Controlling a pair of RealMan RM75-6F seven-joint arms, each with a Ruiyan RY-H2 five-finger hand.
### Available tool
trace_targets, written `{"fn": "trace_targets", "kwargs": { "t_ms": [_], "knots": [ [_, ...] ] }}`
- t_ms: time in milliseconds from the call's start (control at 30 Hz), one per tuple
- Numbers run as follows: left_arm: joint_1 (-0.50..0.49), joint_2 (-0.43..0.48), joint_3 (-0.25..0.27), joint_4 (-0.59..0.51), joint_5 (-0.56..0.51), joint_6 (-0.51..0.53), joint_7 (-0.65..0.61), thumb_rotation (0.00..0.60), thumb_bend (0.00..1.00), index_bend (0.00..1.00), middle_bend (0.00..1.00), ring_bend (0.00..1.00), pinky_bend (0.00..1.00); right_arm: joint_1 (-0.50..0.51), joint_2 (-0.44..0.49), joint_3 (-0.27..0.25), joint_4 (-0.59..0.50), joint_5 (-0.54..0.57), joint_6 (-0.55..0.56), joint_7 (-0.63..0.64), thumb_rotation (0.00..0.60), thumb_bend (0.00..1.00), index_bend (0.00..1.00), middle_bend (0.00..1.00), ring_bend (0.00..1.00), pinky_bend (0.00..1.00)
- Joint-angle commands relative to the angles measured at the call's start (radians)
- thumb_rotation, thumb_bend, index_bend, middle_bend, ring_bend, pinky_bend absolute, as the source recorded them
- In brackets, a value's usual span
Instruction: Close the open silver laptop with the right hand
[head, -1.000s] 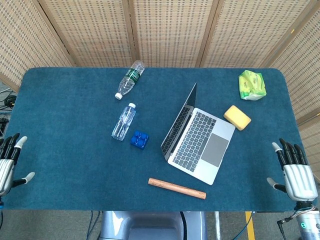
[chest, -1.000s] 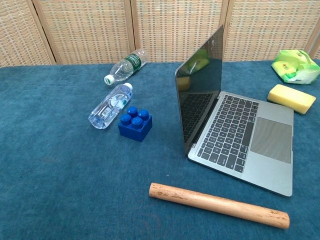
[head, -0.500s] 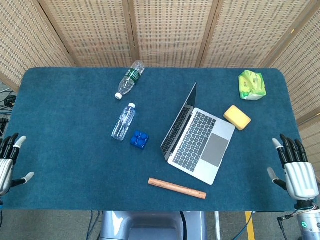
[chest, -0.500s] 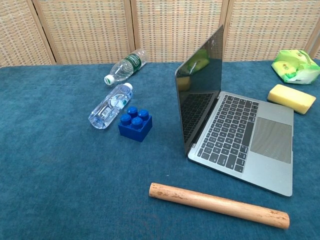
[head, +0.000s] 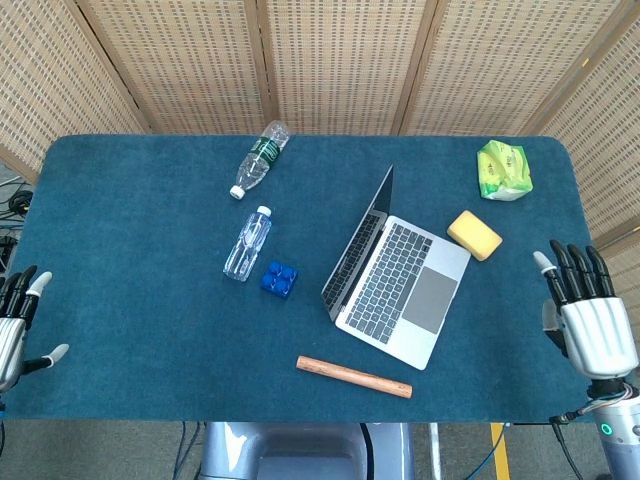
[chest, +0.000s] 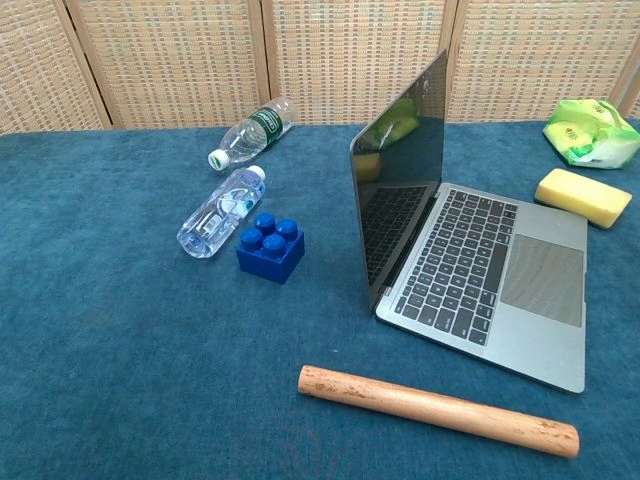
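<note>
The right hand (head: 588, 318) has crept up along the right edge of the frame since a second ago and now sits level with the laptop's front corner, fingers spread and holding nothing. The left hand (head: 14, 326) stays at the lower left edge, also spread and empty.

The table (head: 130, 270) wears a deep teal, carpet-like cloth with rounded far corners, and woven cane screens in pale wood frames (head: 330, 60) stand behind it.

The open silver laptop (head: 393, 278) lies right of centre, set at a slant, its dark glossy screen upright toward the left and its flat metal deck and trackpad facing right.

A clear plastic bottle with a green label (head: 259, 159) lies in the upper middle, a smaller clear bottle (head: 248, 243) below it, just beside a knobbed blue plastic brick (head: 280, 278). A smooth wooden dowel (head: 353, 377) lies near the front edge. A yellow sponge block (head: 474, 235) and a crinkled green packet (head: 503, 170) sit at upper right.

Bare cloth lies between the right hand and the laptop.
</note>
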Motion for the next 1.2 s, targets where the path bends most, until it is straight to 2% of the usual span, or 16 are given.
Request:
{"fn": "trace_targets", "kwargs": {
  "t_ms": [33,467,833,1000,1200],
  "knots": [
    [-0.001,-0.001,0.001,0.001,0.001,-0.001,0.001,0.6,0.08,0.0,0.0,0.0,0.0,0.052,0.026,0.034,-0.039,-0.017,-0.04,-0.078,0.6,0.78,0.13,0.11,0.01,0.07],
    [-0.004,-0.006,0.0,0.006,-0.002,-0.007,0.004,0.6,0.08,0.0,0.0,0.0,0.0,0.164,0.064,0.083,-0.12,-0.03,-0.154,-0.278,0.6,0.78,0.19,0.17,0.06,0.1],
    [-0.013,-0.017,-0.003,0.019,-0.014,-0.025,0.014,0.6,0.08,0.0,0.0,0.0,0.0,0.295,0.063,0.118,-0.188,0.046,-0.337,-0.396,0.6,0.83,0.22,0.2,0.08,0.11],
    [-0.026,-0.036,0.007,0.022,-0.009,-0.056,0.016,0.6,0.08,0.0,0.0,0.0,0.0,0.347,0.044,0.136,-0.213,0.077,-0.385,-0.448,0.6,0.83,0.25,0.23,0.12,0.15],
    [-0.016,-0.022,0.004,0.032,-0.018,-0.041,0.001,0.6,0.08,0.0,0.0,0.0,0.0,0.41,0.027,0.16,-0.237,0.129,-0.435,-0.507,0.6,0.85,0.28,0.26,0.15,0.16]
  ]
}}
